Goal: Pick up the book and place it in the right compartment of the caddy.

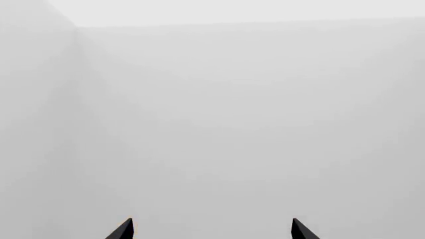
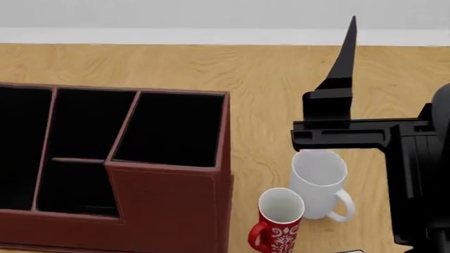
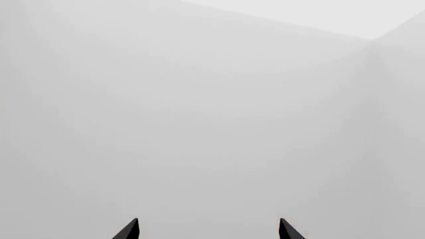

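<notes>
The reddish-brown caddy [image 2: 176, 205] stands at the left of the head view on the wooden table. Its right compartment [image 2: 172, 129], the tallest section, shows a black inside with nothing in it. The book does not show in any view. My right gripper [image 3: 208, 229] is open with nothing between its tips, and it faces only a pale grey wall. In the head view one of its black fingers [image 2: 344, 63] points up, right of the caddy and above the mugs. My left gripper [image 1: 212, 228] is open too, faces bare wall, and is absent from the head view.
A white mug [image 2: 320, 182] and a red patterned mug [image 2: 280, 219] stand just right of the caddy, below my right arm [image 2: 414, 174]. A thin dark sliver [image 2: 349, 251] that I cannot identify shows at the bottom edge. Bare wood [image 2: 267, 74] lies behind the caddy.
</notes>
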Robot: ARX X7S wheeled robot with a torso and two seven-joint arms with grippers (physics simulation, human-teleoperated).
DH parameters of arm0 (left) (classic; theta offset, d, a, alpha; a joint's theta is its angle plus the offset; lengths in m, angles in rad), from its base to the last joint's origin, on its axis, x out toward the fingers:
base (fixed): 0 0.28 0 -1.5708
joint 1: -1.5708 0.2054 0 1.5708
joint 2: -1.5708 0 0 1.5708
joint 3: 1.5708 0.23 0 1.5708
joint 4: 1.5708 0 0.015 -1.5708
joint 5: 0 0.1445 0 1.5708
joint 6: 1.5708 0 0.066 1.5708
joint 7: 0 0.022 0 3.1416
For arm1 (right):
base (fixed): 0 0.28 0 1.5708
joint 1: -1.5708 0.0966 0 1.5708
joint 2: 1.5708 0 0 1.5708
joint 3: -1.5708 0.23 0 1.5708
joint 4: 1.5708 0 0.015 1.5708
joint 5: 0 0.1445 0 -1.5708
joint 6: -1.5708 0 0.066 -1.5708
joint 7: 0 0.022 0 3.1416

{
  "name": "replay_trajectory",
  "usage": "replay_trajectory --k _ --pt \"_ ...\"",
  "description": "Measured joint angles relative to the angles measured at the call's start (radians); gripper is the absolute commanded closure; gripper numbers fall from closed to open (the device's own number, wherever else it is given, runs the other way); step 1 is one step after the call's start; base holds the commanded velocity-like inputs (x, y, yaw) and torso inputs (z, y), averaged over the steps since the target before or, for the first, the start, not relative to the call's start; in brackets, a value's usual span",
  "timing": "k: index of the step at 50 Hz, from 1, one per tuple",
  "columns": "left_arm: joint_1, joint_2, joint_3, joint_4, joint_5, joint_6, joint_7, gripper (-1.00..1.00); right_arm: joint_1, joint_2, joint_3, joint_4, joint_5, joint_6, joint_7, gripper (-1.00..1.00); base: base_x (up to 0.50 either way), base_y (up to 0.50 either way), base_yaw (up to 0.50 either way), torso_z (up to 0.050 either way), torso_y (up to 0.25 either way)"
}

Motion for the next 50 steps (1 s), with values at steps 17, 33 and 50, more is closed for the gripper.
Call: replay_trajectory --k 17,33,50 --pt "0.007 -0.027 0.004 -0.011 -0.037 0.029 -0.034 -1.00 -0.003 0.009 -0.033 0.013 -0.001 -0.022 0.008 -1.00 0.37 -0.06 0.00 0.000 0.001" --pt "-0.020 -0.054 -0.033 -0.008 -0.117 0.016 -0.081 -1.00 0.128 0.048 0.021 0.044 0.157 0.095 -0.016 -1.00 0.00 0.00 0.00 0.000 0.000" --pt "-0.069 -0.072 -0.068 -0.015 -0.212 0.015 -0.143 -1.00 0.702 0.290 -0.298 0.341 0.288 0.282 -0.408 -1.00 0.00 0.00 0.00 0.000 0.000"
